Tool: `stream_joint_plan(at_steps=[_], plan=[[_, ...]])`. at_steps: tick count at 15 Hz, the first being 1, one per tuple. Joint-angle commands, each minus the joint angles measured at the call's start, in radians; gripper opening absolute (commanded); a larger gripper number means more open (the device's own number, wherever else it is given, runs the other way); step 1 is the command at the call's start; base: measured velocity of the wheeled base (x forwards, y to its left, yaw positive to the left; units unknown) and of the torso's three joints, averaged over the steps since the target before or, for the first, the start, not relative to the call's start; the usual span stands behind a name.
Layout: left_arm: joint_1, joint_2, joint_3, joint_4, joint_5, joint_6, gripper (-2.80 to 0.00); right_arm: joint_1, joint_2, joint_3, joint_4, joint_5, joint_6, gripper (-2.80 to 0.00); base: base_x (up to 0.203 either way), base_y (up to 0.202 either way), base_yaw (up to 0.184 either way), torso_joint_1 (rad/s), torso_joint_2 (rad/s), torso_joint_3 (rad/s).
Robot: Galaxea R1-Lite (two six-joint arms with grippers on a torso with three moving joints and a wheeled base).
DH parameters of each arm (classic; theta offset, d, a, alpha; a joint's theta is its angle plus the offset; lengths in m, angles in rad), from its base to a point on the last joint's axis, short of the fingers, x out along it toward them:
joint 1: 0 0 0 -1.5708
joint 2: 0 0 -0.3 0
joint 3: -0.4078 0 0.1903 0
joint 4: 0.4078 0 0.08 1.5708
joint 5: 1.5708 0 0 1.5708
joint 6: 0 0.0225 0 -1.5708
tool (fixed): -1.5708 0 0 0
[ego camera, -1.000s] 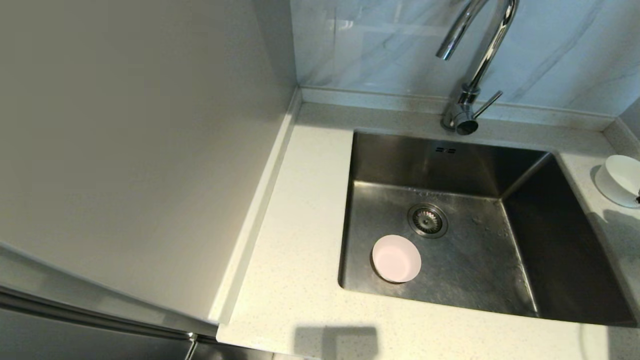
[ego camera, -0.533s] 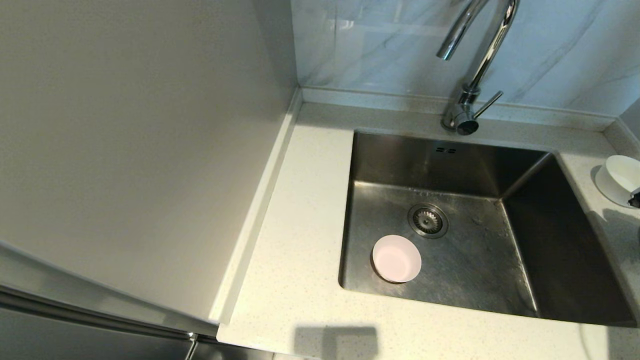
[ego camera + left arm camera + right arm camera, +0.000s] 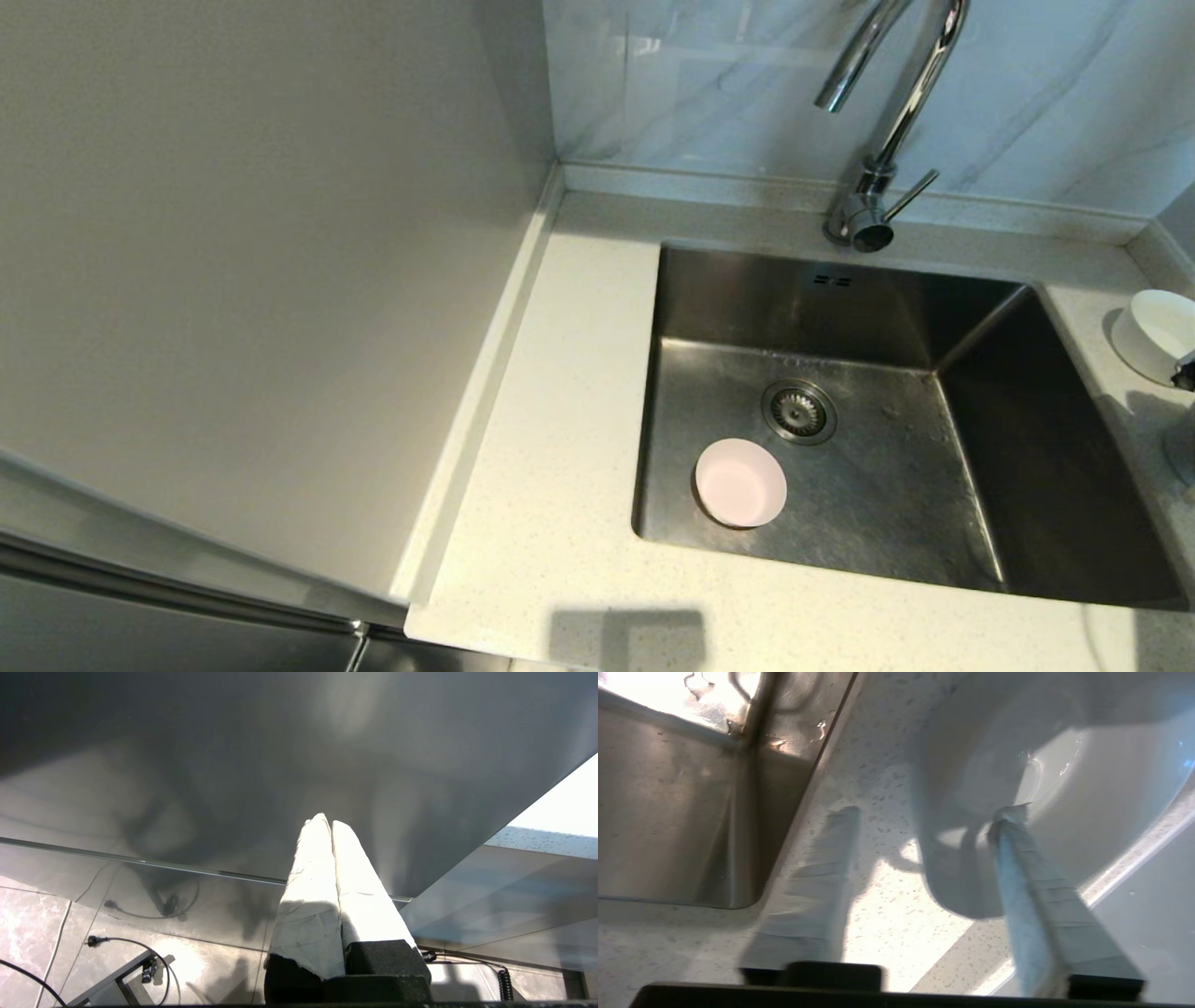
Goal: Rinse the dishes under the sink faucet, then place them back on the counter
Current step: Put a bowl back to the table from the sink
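Sitting on the desk (image 3: 560,392) by the sink's right edge, the white bowl (image 3: 1158,334) has the right tool (image 3: 924,858) at its rim. That tool's fingers are spread: one finger (image 3: 1031,891) reaches inside the bowl (image 3: 1087,788), the other (image 3: 817,891) lies outside over the speckled desk (image 3: 887,914), with the bowl's wall between them but not pinched. The pink bowl (image 3: 740,483) stands upright on the floor of the sink (image 3: 1055,467), near its front left corner, just beside the drain (image 3: 798,411). The faucet (image 3: 887,103) rises from the desk's back edge with its spout over the sink. The left tool (image 3: 327,823), fingers pressed together and holding nothing, hangs below the desk beside a grey cabinet panel (image 3: 233,765).
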State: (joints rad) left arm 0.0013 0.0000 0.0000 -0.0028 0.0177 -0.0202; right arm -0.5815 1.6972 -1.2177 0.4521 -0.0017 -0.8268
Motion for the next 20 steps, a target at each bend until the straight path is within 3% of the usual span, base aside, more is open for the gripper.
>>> stream_joint_plan(at_steps=[1, 6, 9, 11, 13, 15, 17, 18, 20], plan=[[0.000, -0.003, 0.000, 0.000, 0.001, -0.001, -2.80, -0.001, -0.015, 0.003, -0.006, 0.000, -0.005, 0.00, 0.000, 0.000, 0.000, 0.000, 0.00, 0.000], [0.000, -0.003, 0.000, 0.000, 0.000, -0.001, -2.80, -0.048, -0.182, 0.060, -0.005, 0.048, -0.032, 0.00, 0.000, 0.000, 0.000, 0.000, 0.00, 0.000], [0.000, -0.003, 0.000, 0.000, 0.001, -0.001, -2.80, -0.083, -0.374, 0.167, -0.015, 0.196, -0.048, 0.00, 0.000, 0.000, 0.000, 0.000, 0.00, 0.000], [0.000, -0.003, 0.000, 0.000, 0.000, -0.001, -2.80, -0.053, -0.465, 0.235, -0.016, 0.321, -0.068, 0.00, 0.000, 0.000, 0.000, 0.000, 0.00, 0.000], [0.000, -0.003, 0.000, 0.000, 0.001, -0.001, -2.80, 0.080, -0.460, 0.244, -0.017, 0.341, -0.077, 0.00, 0.000, 0.000, 0.000, 0.000, 0.00, 0.000], [0.000, -0.003, 0.000, 0.000, 0.001, -0.001, -2.80, 0.249, -0.422, 0.235, -0.018, 0.321, -0.032, 0.00, 0.000, 0.000, 0.000, 0.000, 0.00, 0.000], [0.000, -0.003, 0.000, 0.000, 0.001, -0.001, -2.80, 0.466, -0.347, 0.186, -0.019, 0.258, 0.101, 0.00, 0.000, 0.000, 0.000, 0.000, 0.00, 0.000], [0.000, -0.003, 0.000, 0.000, 0.001, -0.001, -2.80, 0.562, -0.268, 0.150, -0.022, 0.190, 0.193, 0.00, 0.000, 0.000, 0.000, 0.000, 0.00, 0.000], [0.000, -0.003, 0.000, 0.000, 0.001, -0.001, -2.80, 0.643, -0.094, 0.091, -0.055, 0.079, 0.323, 0.00, 0.000, 0.000, 0.000, 0.000, 0.00, 0.000]])
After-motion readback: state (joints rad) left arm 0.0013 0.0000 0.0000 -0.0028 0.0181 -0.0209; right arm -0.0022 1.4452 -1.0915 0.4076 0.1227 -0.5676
